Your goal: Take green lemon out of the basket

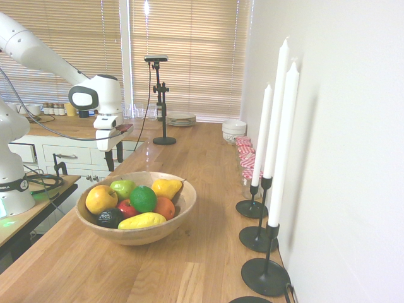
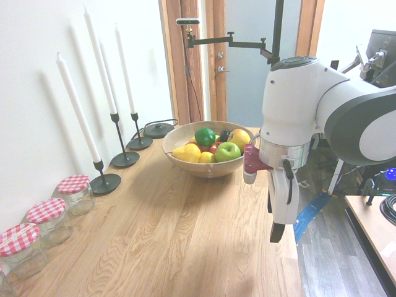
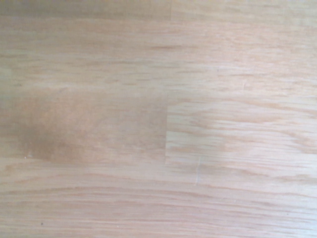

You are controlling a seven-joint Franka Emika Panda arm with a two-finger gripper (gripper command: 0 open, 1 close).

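While the end effector [image 1: 114, 159] hangs above bare table [image 1: 208, 164] in the first exterior view, its two dark fingers stand apart with nothing between them, pointing straight down and well short of the basket [image 1: 183, 208]. The green lemon [image 1: 143, 199] sits near the middle of the fruit heap, riding high, with a pale green apple [image 1: 122, 187] just behind it, a red fruit [image 1: 127, 208] and an orange one [image 1: 165, 207] touching its lower sides, and a yellow pear [image 1: 166, 187] close by.

From the second exterior view, the end effector [image 2: 279, 213] is on the near side of the basket [image 2: 185, 168], apart from it; the green lemon [image 2: 205, 136] shows at the far side of the heap, behind the pale apple [image 2: 227, 151].

Only table [image 3: 158, 119] grain fills the wrist view, a soft shadow on it; no fruit appears there.

To do the reach well, I judge the arm should travel over the rim first, centre above the lemon, then descend with fingers wide, so they slip into gaps beside the neighbours rather than pressing on them. The lemon looks nearly round; I cannot tell any clear long axis or which way its ends point, so finger orientation should follow the free gaps.
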